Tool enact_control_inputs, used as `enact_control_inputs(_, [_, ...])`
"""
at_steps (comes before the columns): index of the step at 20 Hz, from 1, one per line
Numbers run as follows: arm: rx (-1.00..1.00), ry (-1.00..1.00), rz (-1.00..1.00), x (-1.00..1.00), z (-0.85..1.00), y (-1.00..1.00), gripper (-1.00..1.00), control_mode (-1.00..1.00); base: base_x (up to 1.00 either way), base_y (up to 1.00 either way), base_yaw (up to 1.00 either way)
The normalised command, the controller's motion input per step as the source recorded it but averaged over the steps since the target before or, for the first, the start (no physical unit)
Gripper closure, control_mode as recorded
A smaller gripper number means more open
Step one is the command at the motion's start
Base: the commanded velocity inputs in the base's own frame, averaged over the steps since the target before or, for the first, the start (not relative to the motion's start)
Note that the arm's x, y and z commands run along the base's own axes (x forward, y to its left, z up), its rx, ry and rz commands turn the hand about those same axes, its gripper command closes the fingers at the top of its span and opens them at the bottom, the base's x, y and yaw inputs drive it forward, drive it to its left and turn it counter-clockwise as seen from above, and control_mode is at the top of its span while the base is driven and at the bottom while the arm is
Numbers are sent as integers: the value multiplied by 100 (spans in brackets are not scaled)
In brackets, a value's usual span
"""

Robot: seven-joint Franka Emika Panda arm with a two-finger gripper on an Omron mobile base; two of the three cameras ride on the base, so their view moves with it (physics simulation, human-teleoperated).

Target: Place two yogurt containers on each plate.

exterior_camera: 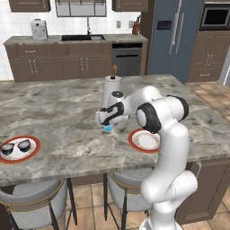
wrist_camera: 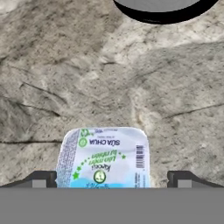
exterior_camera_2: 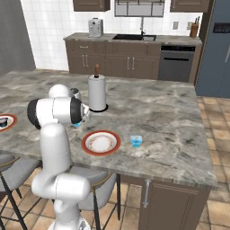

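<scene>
The jaws stand spread wide, one dark tip either side of a small light blue yogurt cup with a printed foil lid (wrist_camera: pixel 104 157), and nothing is gripped: the cup sits on the grey marbled stone island counter (exterior_camera: pixel 58 108) between the fingers (wrist_camera: pixel 43 178) with a clear gap on only one side. Seen from the left base camera, the gripper (exterior_camera: pixel 107 122) hangs low over that cup (exterior_camera: pixel 107 128), just in front of the tall white paper-towel roll on its black base (exterior_camera: pixel 110 90).

By my reading the job is about half done. The round white plate with a red-orange rim at the far left (exterior_camera: pixel 19 149) already carries two dark navy cups with pale tops (exterior_camera: pixel 24 144). The matching plate nearer the arm (exterior_camera_2: pixel 100 143) lies bare. The second light blue cup (exterior_camera_2: pixel 136 141) stands on the counter just beside that plate, untouched. What remains is to close on the cup between the jaws, carry it to the bare plate, then fetch the other one.
</scene>
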Motion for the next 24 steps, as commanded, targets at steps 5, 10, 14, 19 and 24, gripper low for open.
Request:
enact_control_inputs(5, [0,0,1,0,13,0,-100,-100,0,0,0])
enact_control_inputs(10, [0,0,3,0,3,0,-100,-100,0,0,0])
enact_control_inputs(14, [0,0,5,0,-13,0,-100,-100,0,0,0])
enact_control_inputs(19, [0,0,2,0,-21,-1,-100,-100,0,0,0])
enact_control_inputs(24, [0,0,0,0,-24,0,-100,-100,0,0,0])
